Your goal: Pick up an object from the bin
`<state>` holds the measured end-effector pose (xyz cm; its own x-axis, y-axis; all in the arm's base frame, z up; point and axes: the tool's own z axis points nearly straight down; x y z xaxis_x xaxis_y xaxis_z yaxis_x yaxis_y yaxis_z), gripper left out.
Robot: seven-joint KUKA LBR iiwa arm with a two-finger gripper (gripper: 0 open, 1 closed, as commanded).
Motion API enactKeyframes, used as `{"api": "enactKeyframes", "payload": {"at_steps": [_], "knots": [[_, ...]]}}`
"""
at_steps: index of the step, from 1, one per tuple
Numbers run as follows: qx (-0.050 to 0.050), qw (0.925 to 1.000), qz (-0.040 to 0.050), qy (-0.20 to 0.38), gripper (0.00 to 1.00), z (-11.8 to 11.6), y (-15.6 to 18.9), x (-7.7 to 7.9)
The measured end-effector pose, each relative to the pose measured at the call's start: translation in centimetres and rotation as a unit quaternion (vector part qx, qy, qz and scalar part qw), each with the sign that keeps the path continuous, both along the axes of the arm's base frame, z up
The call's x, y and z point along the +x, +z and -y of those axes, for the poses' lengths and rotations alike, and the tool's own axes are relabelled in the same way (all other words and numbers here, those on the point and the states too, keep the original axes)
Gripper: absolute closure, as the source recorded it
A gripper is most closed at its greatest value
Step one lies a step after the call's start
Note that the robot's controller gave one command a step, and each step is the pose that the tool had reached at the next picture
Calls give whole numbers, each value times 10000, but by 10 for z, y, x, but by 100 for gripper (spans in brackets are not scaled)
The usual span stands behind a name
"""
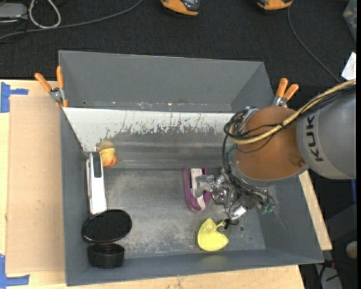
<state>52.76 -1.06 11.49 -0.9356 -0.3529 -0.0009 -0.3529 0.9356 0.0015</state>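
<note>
The gripper (231,205) hung low over the floor of the grey metal bin (162,83), under the arm's smooth orange wrist cover (265,143). Its metal parts and cables crowded together, so whether it stood wide or narrow could not be told; nothing was visibly held in it. Just beside it, on the side away from the arm, lay a purple-and-white plastic piece (194,189), curved and glossy. Just past its tip, toward the bin's near wall, lay a rounded yellow lump (212,237), soft-looking. Either was probably the likeliest pick, being nearest. Well apart, across the scuffed floor, a long white bar (96,184) lay along the foot of the sloped wall, where it had probably slid; a small orange-yellow toy (109,156) sat at its far end; a flat black lid (106,226) and a black tub (106,255) sat at its near end.
</note>
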Motion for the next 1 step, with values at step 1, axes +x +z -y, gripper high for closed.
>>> {"api": "enactKeyframes", "payload": {"at_steps": [1], "knots": [[2, 9951, -14, 993, 0, 3, -10, -18]]}}
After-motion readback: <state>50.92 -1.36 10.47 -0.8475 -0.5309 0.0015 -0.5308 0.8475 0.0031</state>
